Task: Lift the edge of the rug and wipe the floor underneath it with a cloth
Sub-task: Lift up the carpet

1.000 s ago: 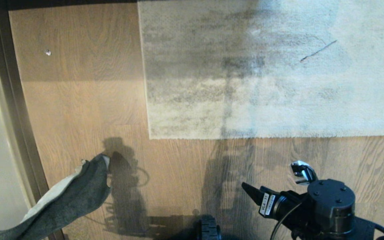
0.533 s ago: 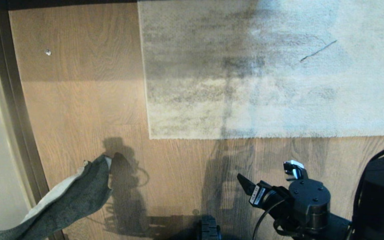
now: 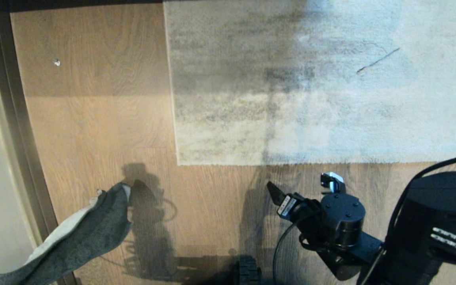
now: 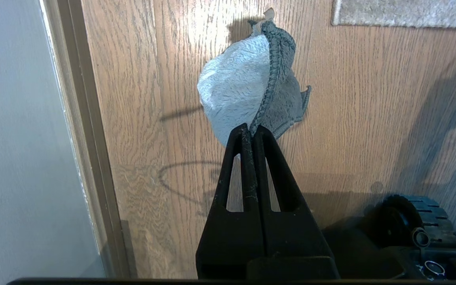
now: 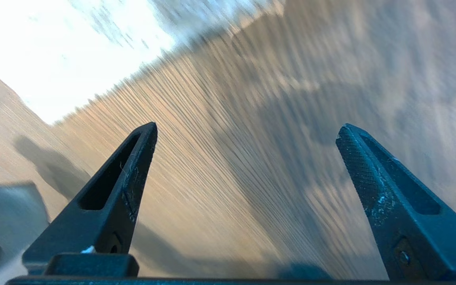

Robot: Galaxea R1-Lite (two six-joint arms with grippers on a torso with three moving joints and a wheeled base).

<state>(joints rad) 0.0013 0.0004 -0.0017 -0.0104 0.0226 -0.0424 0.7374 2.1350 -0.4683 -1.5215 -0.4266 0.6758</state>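
Observation:
The pale grey-beige rug lies flat, its near rug edge [image 3: 291, 161] running straight to a square corner [image 3: 179, 162] on the brown wood floor [image 3: 101, 126]. The cloth [image 3: 89, 233], dark grey with an off-white face, hangs at the lower left. In the left wrist view the cloth [image 4: 247, 83] dangles from my left gripper [image 4: 253, 130], which is shut on it above the planks. My right gripper [image 3: 301, 186] hovers over bare floor just short of the rug edge, open wide; my right gripper [image 5: 247, 130] holds nothing between its fingers.
A dark brown baseboard strip [image 3: 18, 130] and a pale wall run down the left side. A small white speck [image 3: 57, 62] lies on the floor at the far left. My base's black wheel [image 3: 248, 272] shows at the bottom middle.
My right arm has swung forward and left toward the rug edge, with more of the arm coming into view, and its fingers have spread wider. The left gripper and cloth have not moved.

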